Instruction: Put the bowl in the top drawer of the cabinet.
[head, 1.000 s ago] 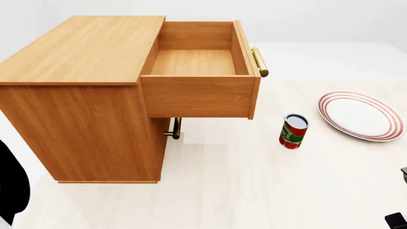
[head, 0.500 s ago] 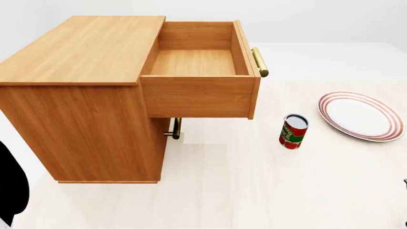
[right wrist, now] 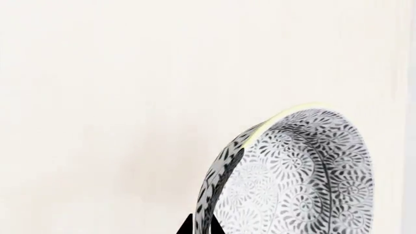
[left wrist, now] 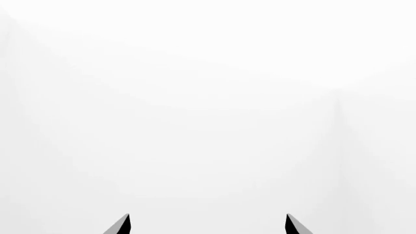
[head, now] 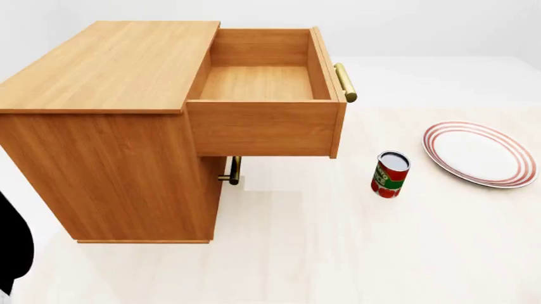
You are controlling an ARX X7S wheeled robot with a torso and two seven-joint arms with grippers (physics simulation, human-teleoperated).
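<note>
In the right wrist view the bowl [right wrist: 299, 175], grey-and-white patterned with a pale rim, hangs tilted over a pale floor. My right gripper [right wrist: 200, 226] is shut on its rim, one dark fingertip on each side of the wall. Neither the bowl nor this gripper shows in the head view. The orange-brown cabinet [head: 110, 69] stands at the left, and its top drawer [head: 262, 120] is pulled fully out, with its wooden bottom bare and a brass handle [head: 345, 82] on its front. My left gripper [left wrist: 208, 225] is open and faces only blank white.
A red-labelled can [head: 389, 174] stands upright on the floor right of the drawer. A flat white plate with red rings [head: 479, 153] lies further right. The lower drawer's brass handle [head: 234, 171] shows under the open drawer. My left arm [head: 12, 253] is a dark shape at the bottom left.
Dark parts of my right arm at the head view's lower right edge have slid out of sight. The cabinet, drawer, can and plate have not moved.
</note>
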